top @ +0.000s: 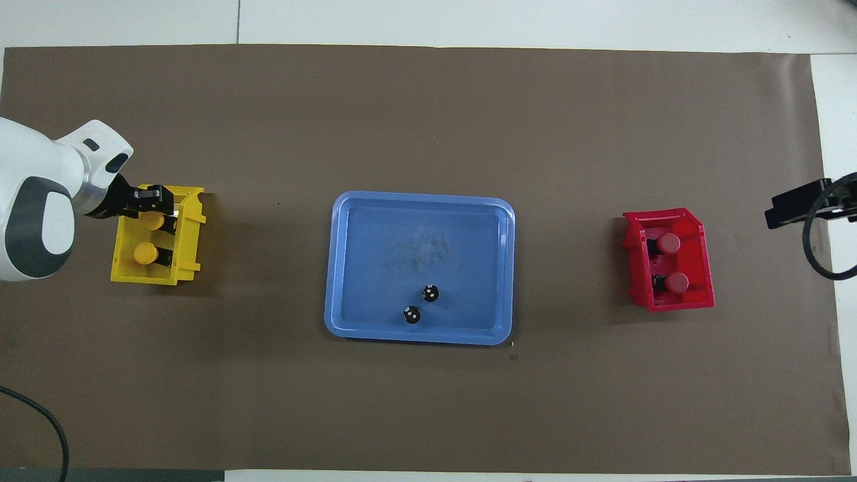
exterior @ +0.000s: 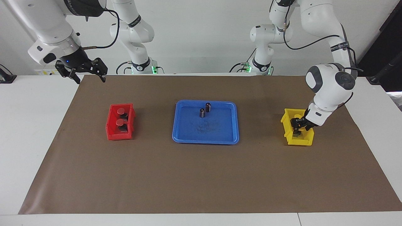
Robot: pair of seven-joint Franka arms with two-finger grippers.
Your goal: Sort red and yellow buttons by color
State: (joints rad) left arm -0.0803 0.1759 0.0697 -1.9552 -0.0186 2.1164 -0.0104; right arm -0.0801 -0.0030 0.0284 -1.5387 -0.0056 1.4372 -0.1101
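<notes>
Red-capped buttons [top: 672, 262] in a red bin [top: 696, 298], yellow-capped buttons [top: 146, 252] in a yellow bin [top: 189, 227], seemingly black cylinders [top: 421, 303] on a blue tray [top: 348, 268]

1. You have a brown mat [exterior: 201, 175] laid over most of the white table [exterior: 28, 131].
2. At the middle of the mat you see a blue tray [exterior: 205, 139], shallow, with rounded corners.
3. In the tray you will find two dark cylinders [exterior: 202, 113], both upright, near each other and close to the tray's edge nearest the robots.
4. You can make out a patch of scuff marks [top: 420, 249] on the tray's floor, farther from the robots than the cylinders.
</notes>
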